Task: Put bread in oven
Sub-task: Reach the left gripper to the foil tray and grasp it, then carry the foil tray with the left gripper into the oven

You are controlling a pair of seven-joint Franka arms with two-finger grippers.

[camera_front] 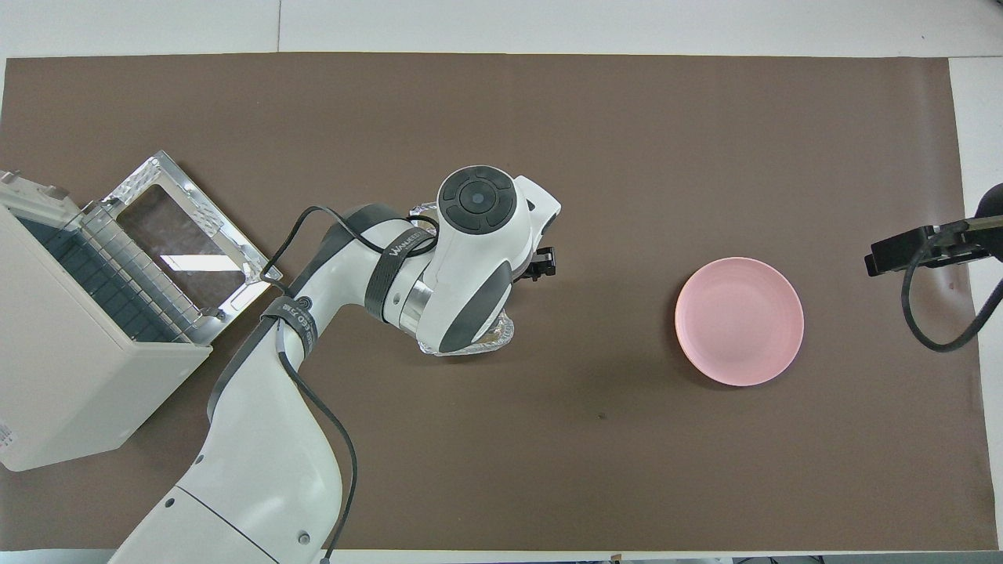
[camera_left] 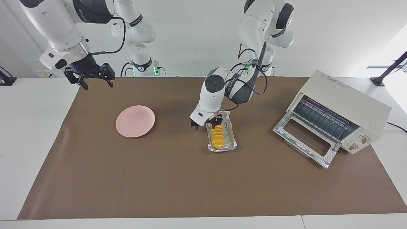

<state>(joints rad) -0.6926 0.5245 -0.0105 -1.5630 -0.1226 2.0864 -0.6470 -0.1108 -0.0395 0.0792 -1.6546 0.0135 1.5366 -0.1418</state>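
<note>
Looking at the facing view first, the left gripper (camera_left: 206, 124) was down at the robot-side end of the foil tray (camera_left: 231, 141), right at the bread (camera_left: 218, 137). Whether its fingers were spread or already pinching the loaf, honestly couldn't tell. The bread sat in the tray, mid-table, between the pink plate (camera_left: 135, 121) and the oven (camera_left: 343, 116). The oven was at the left arm's end of the brown mat (camera_left: 159, 178), its door (camera_left: 305, 140) dropped flat. The right gripper (camera_left: 94, 76) waited up in the air over the mat's edge at the right arm's end, fingers spread.

In the overhead view, the left arm covered nearly all of the tray (camera_front: 490, 341) and the bread was hidden. The plate (camera_front: 740, 321) sat well apart from it, the oven (camera_front: 78, 345) had its door (camera_front: 176, 243) open, and only a bit of the right gripper (camera_front: 913, 249) showed.
</note>
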